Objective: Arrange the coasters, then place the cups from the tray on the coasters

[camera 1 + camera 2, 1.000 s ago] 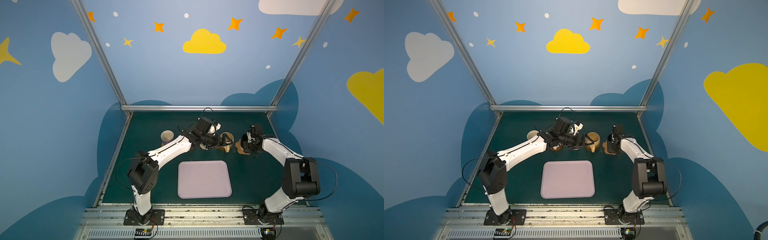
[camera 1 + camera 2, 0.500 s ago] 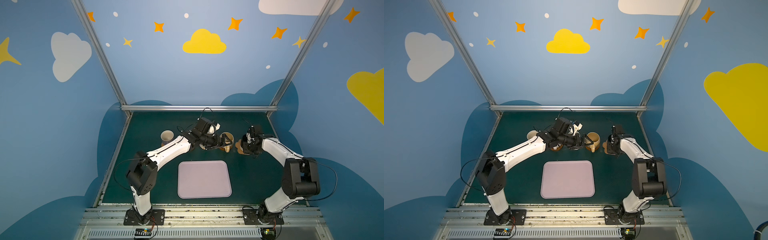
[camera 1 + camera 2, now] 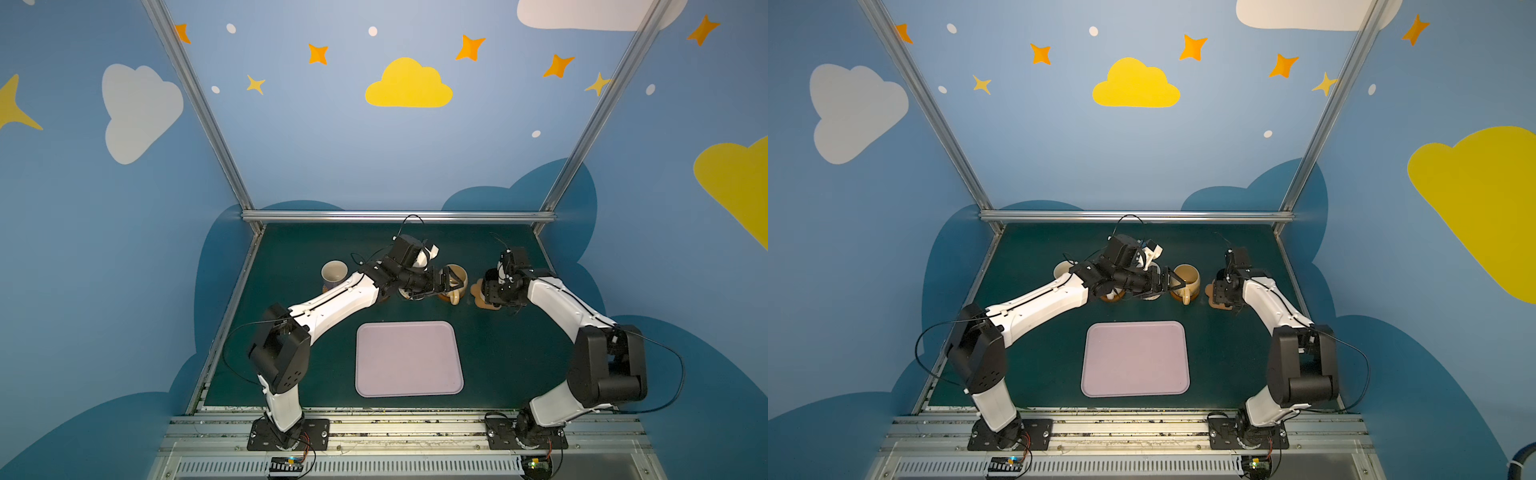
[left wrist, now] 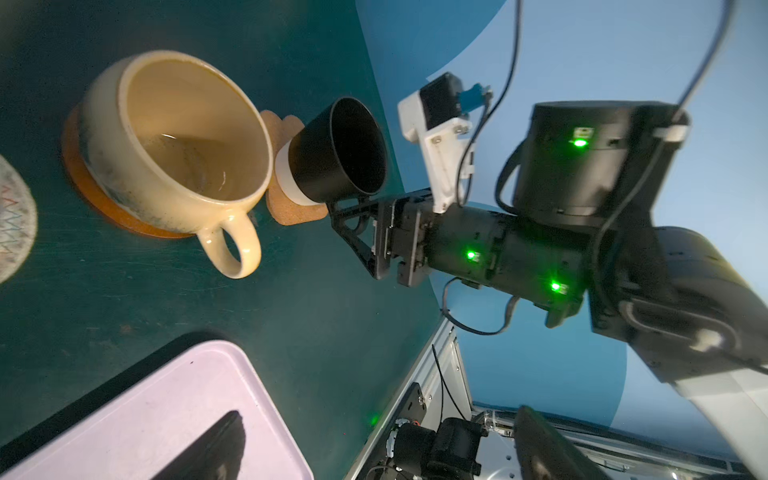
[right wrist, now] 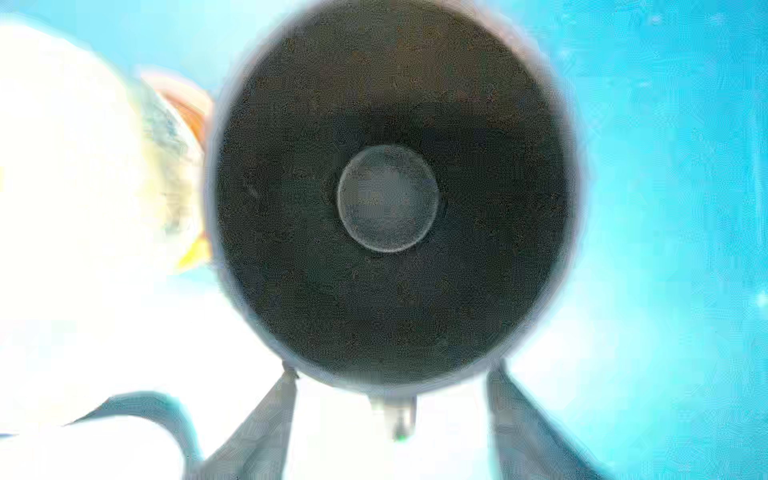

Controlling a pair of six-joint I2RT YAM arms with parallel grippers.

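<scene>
The closing step seems in hand: the tray (image 3: 409, 359) lies bare, and the black mug (image 4: 332, 153) stands upright on the paw-shaped cork coaster (image 4: 291, 212) at the right end of the row. The right gripper (image 5: 393, 374) has its jaws apart at the mug's near side, apparently holding nothing, though its wrist view is washed out. The left gripper (image 3: 1169, 282) is spread wide and empty beside the mustard mug (image 3: 1187, 279). Next, the right arm should draw straight back without knocking the mug.
</scene>
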